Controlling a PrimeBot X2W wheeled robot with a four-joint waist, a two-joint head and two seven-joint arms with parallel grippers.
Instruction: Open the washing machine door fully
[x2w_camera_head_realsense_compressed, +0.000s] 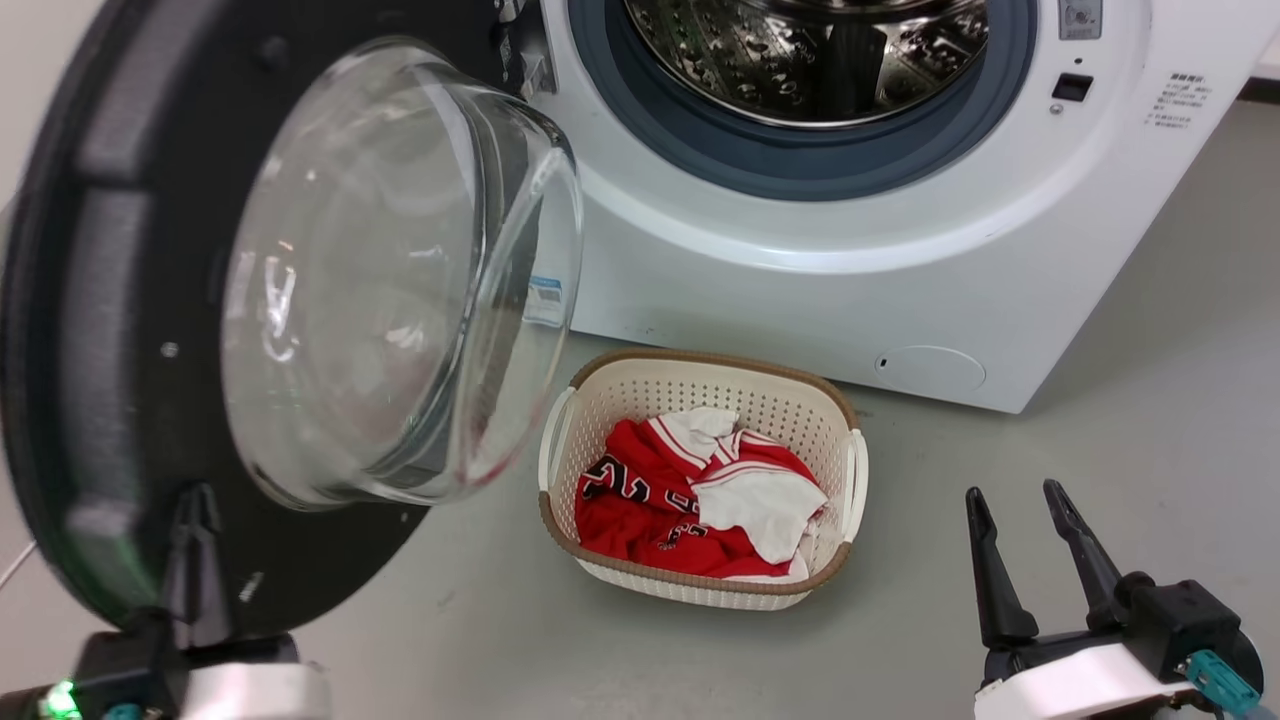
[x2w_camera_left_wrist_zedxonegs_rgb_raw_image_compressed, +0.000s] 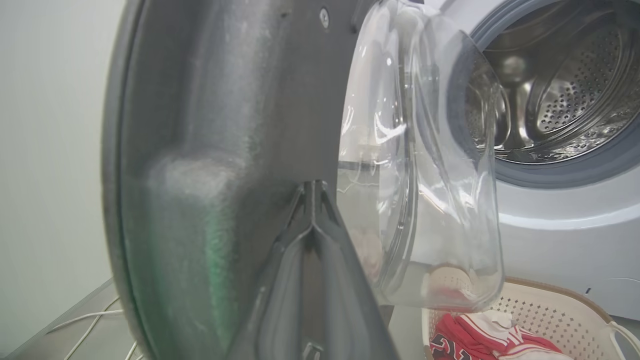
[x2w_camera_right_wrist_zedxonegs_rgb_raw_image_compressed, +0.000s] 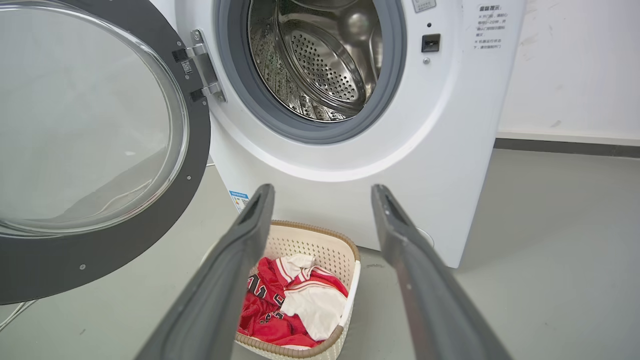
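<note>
Washing machine door (x2w_camera_head_realsense_compressed: 70, 250): we judge it heavy, stiff-hinged, its glass (x2w_camera_head_realsense_compressed: 380, 280) slick. We'd push the black rim (x2w_camera_head_realsense_compressed: 120, 450) at 7 o'clock. Left gripper (x2w_camera_head_realsense_compressed: 197, 510) closed, empty; right gripper (x2w_camera_head_realsense_compressed: 1012, 492) spread, empty.

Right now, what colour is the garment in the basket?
The garment is red with white trim and black lettering; the head view shows it best.
</note>
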